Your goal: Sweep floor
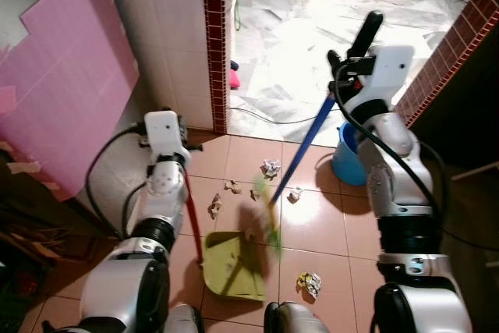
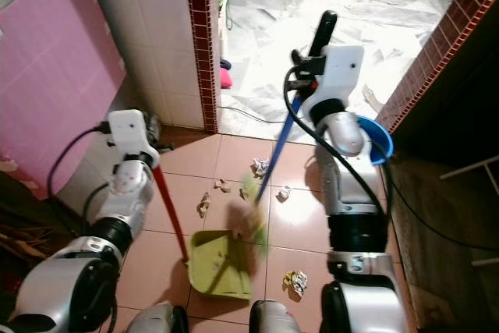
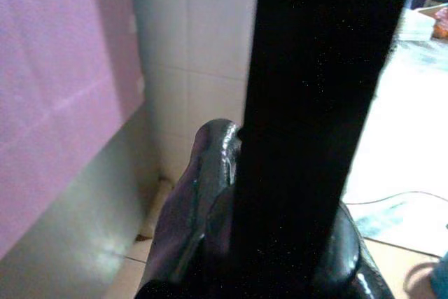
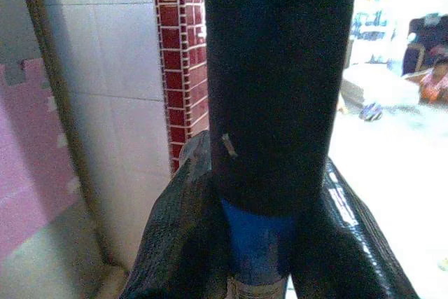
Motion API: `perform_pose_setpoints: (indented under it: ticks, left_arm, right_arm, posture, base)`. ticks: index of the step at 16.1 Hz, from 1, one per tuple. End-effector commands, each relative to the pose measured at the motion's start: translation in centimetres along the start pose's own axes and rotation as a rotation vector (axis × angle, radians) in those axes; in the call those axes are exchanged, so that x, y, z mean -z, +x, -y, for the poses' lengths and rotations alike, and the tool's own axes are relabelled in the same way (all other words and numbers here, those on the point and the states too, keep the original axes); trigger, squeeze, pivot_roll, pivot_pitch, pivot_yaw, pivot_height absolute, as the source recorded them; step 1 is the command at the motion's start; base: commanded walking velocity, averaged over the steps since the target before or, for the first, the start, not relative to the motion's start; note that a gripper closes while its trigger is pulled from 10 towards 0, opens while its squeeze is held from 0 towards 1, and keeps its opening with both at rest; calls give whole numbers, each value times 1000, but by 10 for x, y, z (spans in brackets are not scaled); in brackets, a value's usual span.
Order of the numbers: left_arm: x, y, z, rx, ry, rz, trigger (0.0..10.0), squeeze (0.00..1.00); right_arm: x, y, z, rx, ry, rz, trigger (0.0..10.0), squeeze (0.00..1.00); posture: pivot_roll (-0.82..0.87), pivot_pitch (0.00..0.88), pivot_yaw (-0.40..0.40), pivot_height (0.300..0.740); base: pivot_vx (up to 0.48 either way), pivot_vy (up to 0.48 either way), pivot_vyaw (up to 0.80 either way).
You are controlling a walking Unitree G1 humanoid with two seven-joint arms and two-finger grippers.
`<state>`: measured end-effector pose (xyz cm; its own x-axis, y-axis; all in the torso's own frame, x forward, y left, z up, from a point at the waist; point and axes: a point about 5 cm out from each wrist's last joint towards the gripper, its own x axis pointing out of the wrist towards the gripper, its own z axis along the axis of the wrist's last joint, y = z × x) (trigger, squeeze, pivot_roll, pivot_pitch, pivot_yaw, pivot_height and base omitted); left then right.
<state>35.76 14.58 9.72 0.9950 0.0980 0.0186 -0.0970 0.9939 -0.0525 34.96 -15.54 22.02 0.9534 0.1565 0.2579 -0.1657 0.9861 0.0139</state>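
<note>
My right gripper [image 1: 352, 46] is shut on the black grip of a broom with a blue pole [image 1: 312, 134]. Its green bristles [image 1: 269, 220] are blurred just above the tiles, at the mouth of a yellow-green dustpan [image 1: 230, 264]. My left gripper [image 1: 182, 136] is shut on the top of the dustpan's upright red handle [image 1: 191, 208]. Crumpled paper scraps lie on the terracotta tiles: one [image 1: 270, 168] beyond the bristles, one [image 1: 295, 193] to their right, two [image 1: 231, 186] [image 1: 215, 207] to their left, and one [image 1: 309, 283] near my feet. In the right wrist view the fingers [image 4: 182, 236] clamp the pole.
A blue bucket [image 1: 347, 157] stands behind my right arm. A red-brick pillar [image 1: 215, 37] and white tiled wall rise ahead on the left, with pink foam mats [image 1: 70, 76] leaning beside them. A brick wall [image 1: 452, 44] runs along the right. A cable [image 1: 273, 120] crosses the marble floor beyond.
</note>
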Motion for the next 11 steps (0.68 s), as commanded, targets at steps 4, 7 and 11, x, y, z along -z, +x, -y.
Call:
perform_pose_setpoints:
  ticks: [4, 7, 11]
  left_arm:
    - [-42, 13, -8, 9, -14, 183, 10000, 0]
    - [-50, 7, -11, 14, -28, 236, 10000, 0]
    - [-25, -10, -15, 19, 77, 186, 10000, 0]
  right_arm:
    - [2, -7, 15, 54, -151, 38, 10000, 0]
    - [13, -15, 19, 60, -183, 5, 10000, 0]
    - [33, -18, 19, 85, -246, -73, 10000, 0]
  posture:
    - [-90, 0, -16, 740]
    - [-77, 0, -22, 740]
    - [-60, 0, -29, 740]
  base:
    - [0, 0, 0]
    - [0, 0, 0]
    - [0, 0, 0]
